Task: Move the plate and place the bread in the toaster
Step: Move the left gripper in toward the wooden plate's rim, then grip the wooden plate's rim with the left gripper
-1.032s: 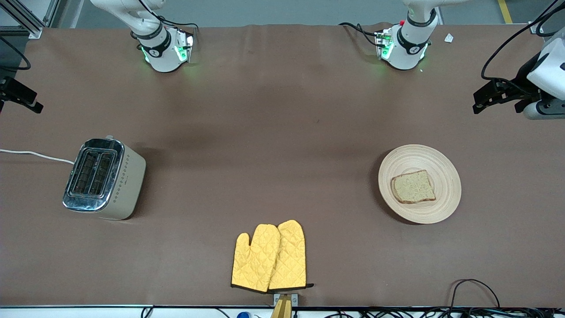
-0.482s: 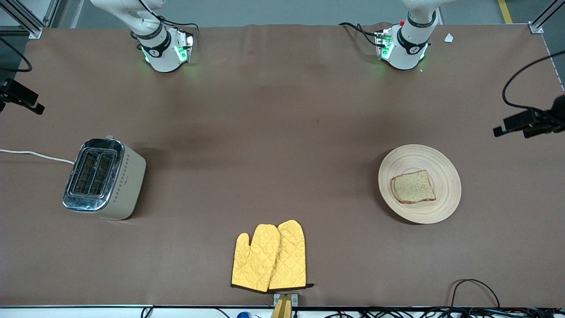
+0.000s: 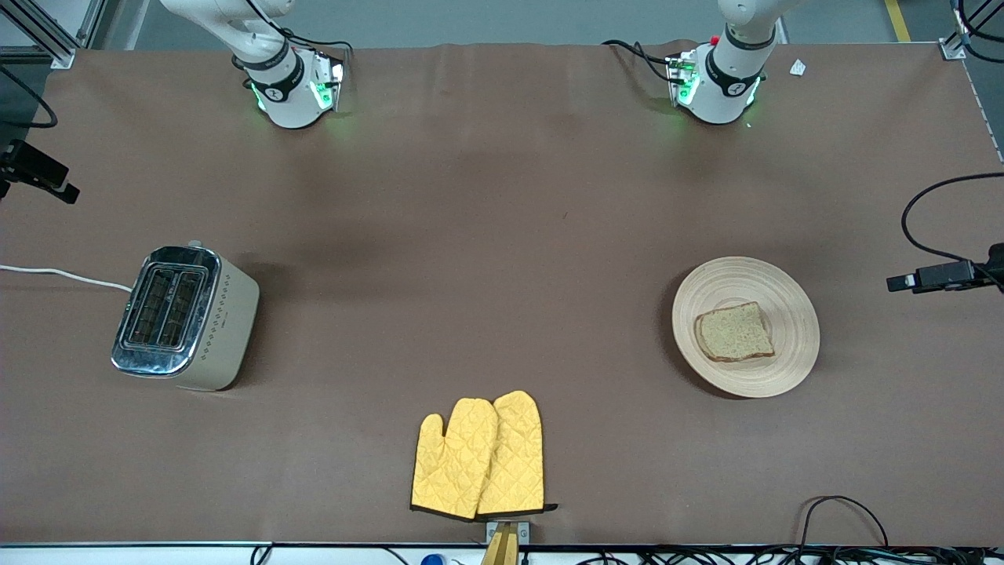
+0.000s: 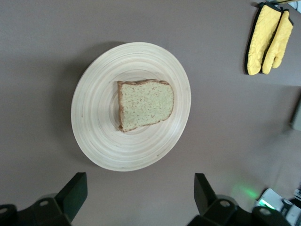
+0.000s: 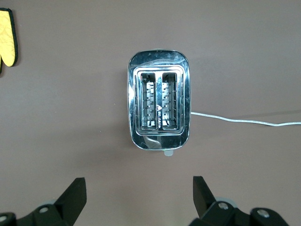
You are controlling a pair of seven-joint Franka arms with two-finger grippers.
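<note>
At the front view's left-centre, the toaster (image 3: 185, 317) stood on the tabletop (image 3: 502, 235), both slots apparently empty, the right end effector (image 5: 136, 200) wide open above it, holding nothing. Yellow oven mitts (image 3: 479, 457) lay at lower centre. At right-centre, the bread (image 3: 734, 332) lay on the plate (image 3: 792, 361), the left end effector (image 4: 141, 195) spread wide and empty above.

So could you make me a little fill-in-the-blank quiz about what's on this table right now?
1. The bread lies on the ____.
2. The toaster has ____ slots, both empty.
3. The pair of oven mitts is coloured ____.
4. The left gripper hangs over the plate with its fingers ____.

Missing words: plate; two; yellow; open
</note>
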